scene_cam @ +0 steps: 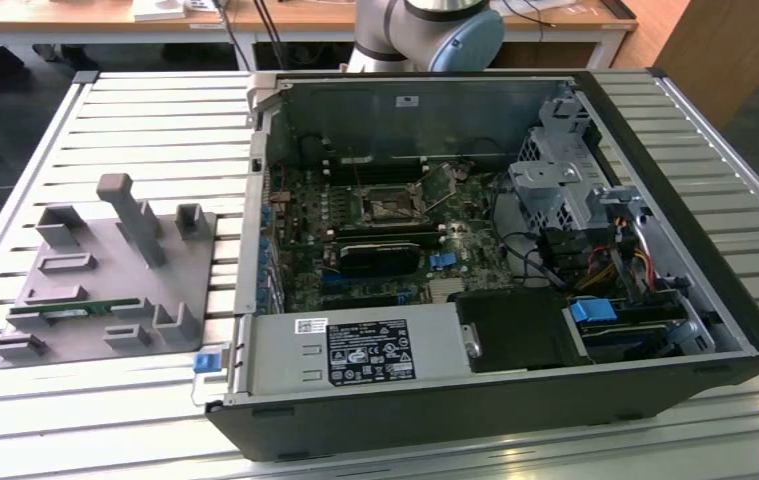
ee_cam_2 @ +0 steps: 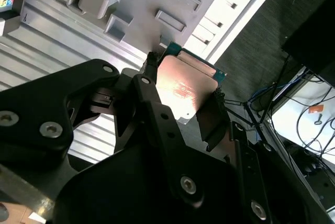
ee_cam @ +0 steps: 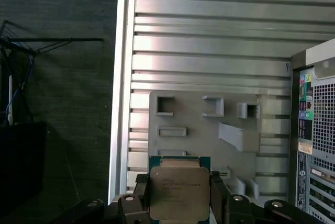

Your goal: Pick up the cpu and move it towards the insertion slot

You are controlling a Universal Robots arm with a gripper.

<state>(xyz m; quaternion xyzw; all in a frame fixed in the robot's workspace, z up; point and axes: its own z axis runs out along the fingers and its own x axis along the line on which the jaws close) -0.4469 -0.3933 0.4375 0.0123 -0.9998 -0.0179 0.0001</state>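
Note:
In both wrist views the cpu, a flat square chip with a silvery top and a thin green rim, is clamped by two opposite edges. My gripper is shut on it, one black finger on each side. The chip hangs well above the slatted table, over the near edge of the grey parts fixture. The insertion slot, a dark square socket in a shiny metal bracket, lies on the motherboard inside the open computer case in the exterior view.
The grey fixture stands on the table at the exterior view's left and holds a narrow green memory stick. The case's power supply, drive cage and cables stand clear of the socket. The arm's base stands behind the case.

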